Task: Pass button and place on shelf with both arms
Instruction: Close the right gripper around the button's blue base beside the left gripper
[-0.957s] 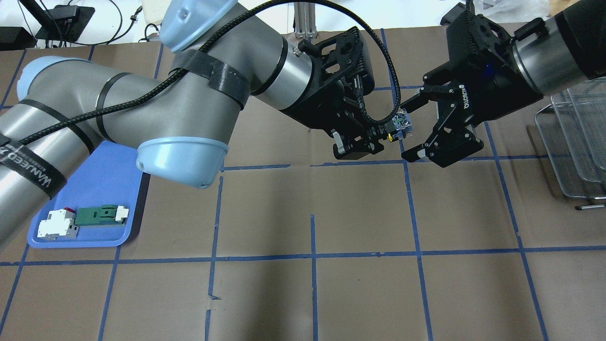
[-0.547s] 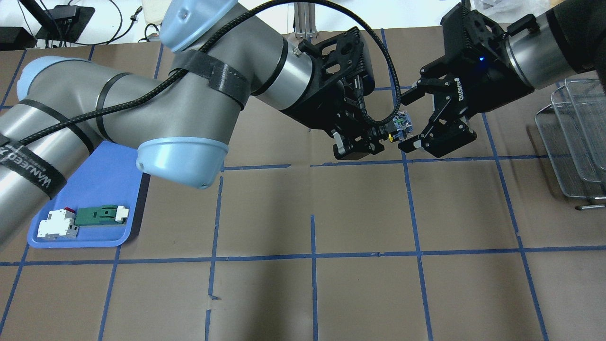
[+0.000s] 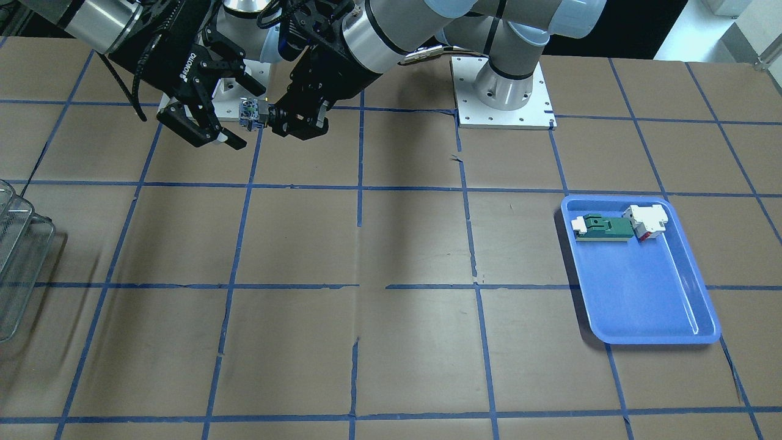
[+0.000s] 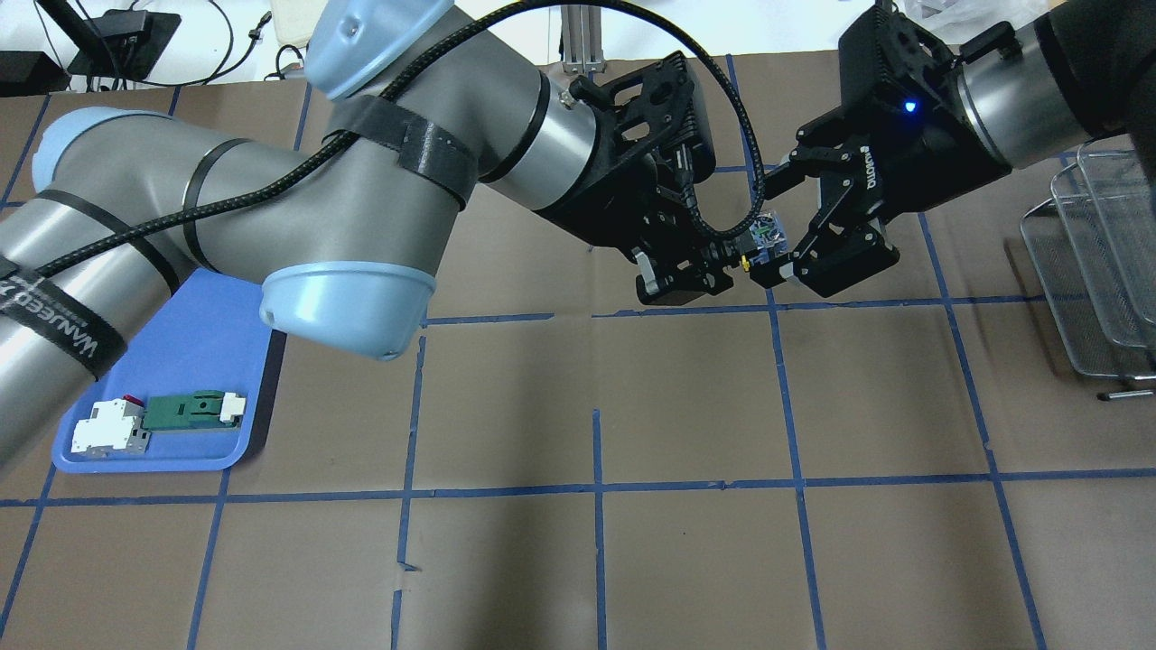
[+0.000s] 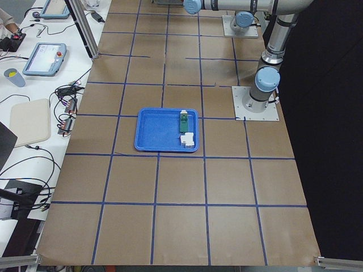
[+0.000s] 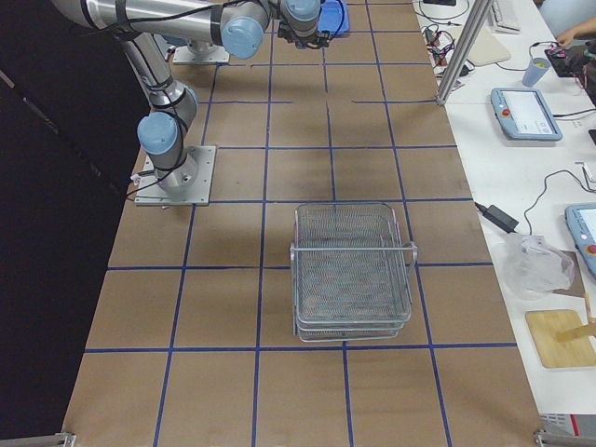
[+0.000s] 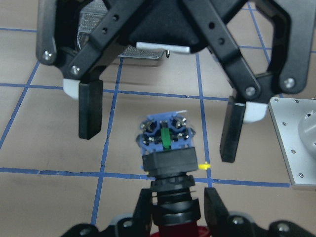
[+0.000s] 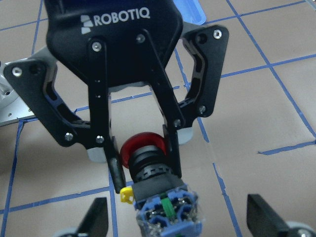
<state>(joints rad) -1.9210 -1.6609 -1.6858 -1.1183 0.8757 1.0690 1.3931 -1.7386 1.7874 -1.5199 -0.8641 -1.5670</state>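
Observation:
My left gripper (image 4: 736, 260) is shut on the button (image 4: 766, 236) and holds it in the air over the table's far middle. It grips the black collar, with the red head (image 8: 142, 148) between its fingers and the blue-and-white block (image 7: 165, 136) pointing at my right gripper. My right gripper (image 4: 778, 226) is open. Its fingers (image 7: 90, 116) stand on either side of the block with gaps showing, so they do not touch it. The wire shelf (image 6: 352, 270) stands on the table at the robot's right, partly visible in the overhead view (image 4: 1102, 271).
A blue tray (image 4: 208, 343) lies at the robot's left, holding a green-and-white flat part (image 4: 194, 409) and a white-and-red block (image 4: 110, 424). The arms' metal base plates (image 3: 504, 91) sit at the robot's edge of the brown, blue-taped table.
My right gripper has moved left toward the button, and its open fingers now straddle the blue-and-white block. My left gripper has held still with the button.

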